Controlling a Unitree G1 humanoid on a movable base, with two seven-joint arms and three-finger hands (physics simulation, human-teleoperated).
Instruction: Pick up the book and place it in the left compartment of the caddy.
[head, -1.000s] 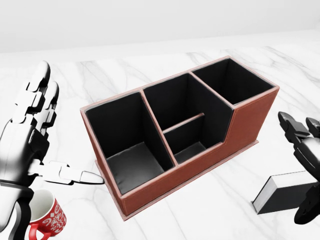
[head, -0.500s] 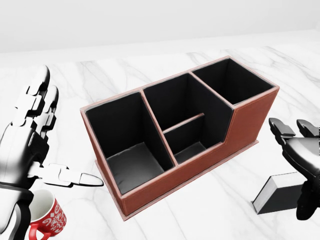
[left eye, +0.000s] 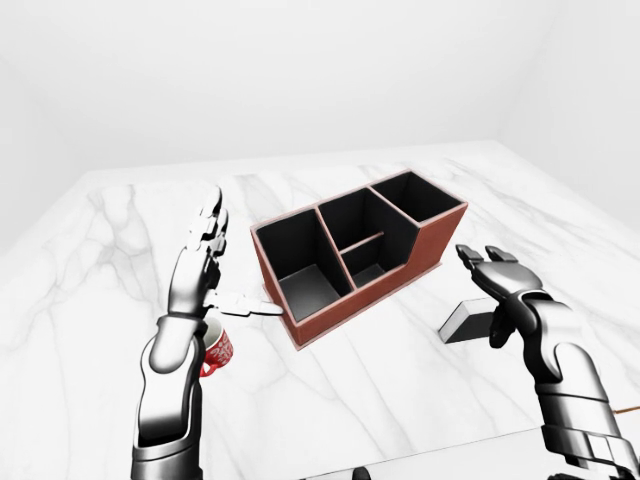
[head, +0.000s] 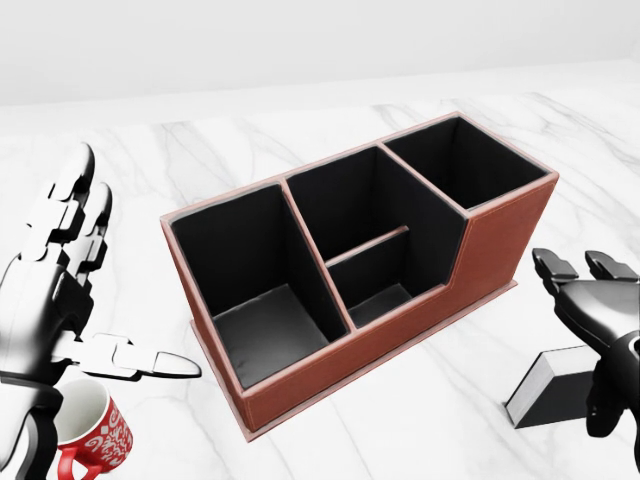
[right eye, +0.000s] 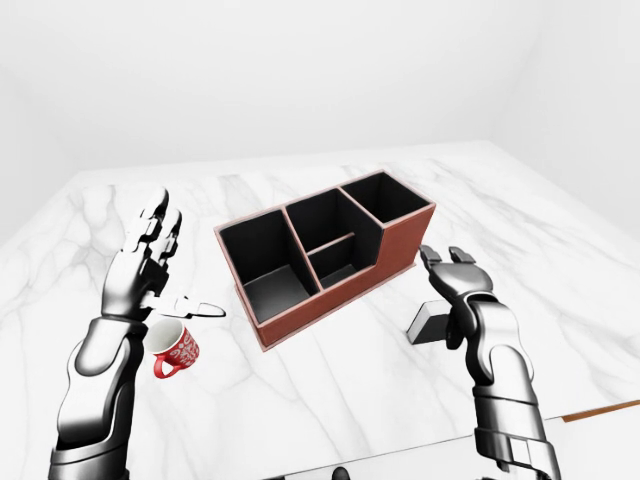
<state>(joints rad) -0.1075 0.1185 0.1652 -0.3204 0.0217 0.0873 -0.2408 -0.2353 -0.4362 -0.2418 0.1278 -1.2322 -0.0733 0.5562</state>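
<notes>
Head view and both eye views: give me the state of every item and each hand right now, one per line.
caddy: upright on the marble table, all compartments empty.
book: standing upright on the table right of the caddy, not gripped.
mug: upright, below the left hand.
left hand: open, fingers spread, holding nothing.
right hand: open, over the book, not closed on it.

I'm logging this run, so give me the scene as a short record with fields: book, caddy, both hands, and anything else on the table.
book: standing upright on the marble table, right of the caddy, not gripped
caddy: red-brown, black inside, all compartments empty
left compartment: empty
right hand: open, above the book
left hand: open, raised left of the caddy
mug: red and white, below the left hand
</notes>
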